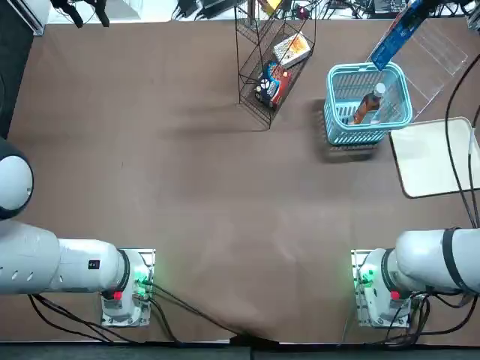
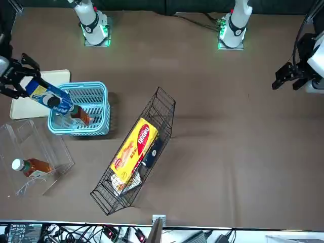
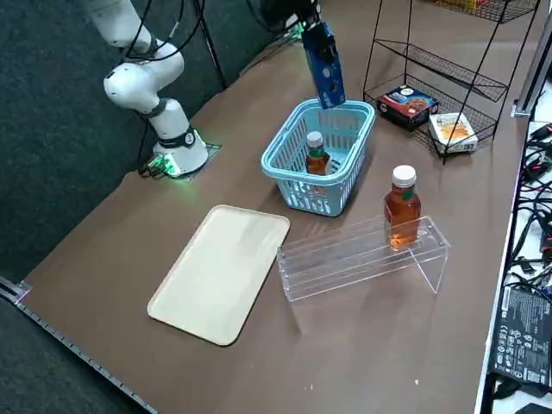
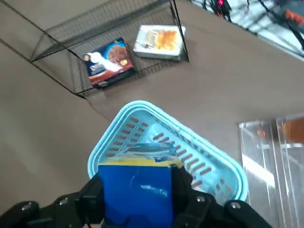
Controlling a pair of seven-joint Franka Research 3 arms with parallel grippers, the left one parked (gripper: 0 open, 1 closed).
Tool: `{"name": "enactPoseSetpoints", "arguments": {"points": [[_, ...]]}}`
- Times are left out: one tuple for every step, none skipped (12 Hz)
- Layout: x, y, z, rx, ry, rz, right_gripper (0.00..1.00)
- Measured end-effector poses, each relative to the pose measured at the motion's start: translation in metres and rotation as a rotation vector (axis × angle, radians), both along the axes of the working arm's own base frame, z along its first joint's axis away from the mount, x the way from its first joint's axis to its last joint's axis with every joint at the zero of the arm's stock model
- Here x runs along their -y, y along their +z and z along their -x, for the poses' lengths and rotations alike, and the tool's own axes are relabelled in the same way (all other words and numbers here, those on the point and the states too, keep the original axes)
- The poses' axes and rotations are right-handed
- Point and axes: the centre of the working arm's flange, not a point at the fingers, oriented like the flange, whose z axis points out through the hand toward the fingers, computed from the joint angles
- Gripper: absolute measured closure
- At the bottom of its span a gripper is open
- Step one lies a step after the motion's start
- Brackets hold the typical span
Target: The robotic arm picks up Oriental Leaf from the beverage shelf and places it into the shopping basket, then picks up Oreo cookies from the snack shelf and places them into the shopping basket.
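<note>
Final placing: the right gripper point(image 4: 138, 190) pinches the Oreo cookies point(image 2: 50, 96) toward the shopping basket point(image 1: 367, 136)'s one o'clock, seen from overhead; next it should centre, lower, release

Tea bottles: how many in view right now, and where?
2. One stands on the clear rack, its bottle upright; the other is inside the blue basket, below the blue pack held by the right gripper.
</note>
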Motion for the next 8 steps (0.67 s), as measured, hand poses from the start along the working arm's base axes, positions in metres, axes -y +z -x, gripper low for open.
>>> {"name": "enactPoseSetpoints", "arguments": {"points": [[-0.018,0.005,-0.001,-0.025,-0.032,0.042,0.39],[-0.038,0.009,-0.003,-0.048,-0.064,0.086,0.39],[-0.057,0.011,-0.003,-0.069,-0.101,0.128,0.39],[-0.076,0.012,-0.002,-0.089,-0.143,0.165,0.39],[-0.094,0.012,-0.001,-0.104,-0.184,0.205,0.39],[-0.110,0.011,0.000,-0.115,-0.226,0.247,0.39],[-0.140,0.009,0.004,-0.130,-0.320,0.314,0.39],[-0.152,0.008,0.006,-0.138,-0.362,0.331,0.39]]}}
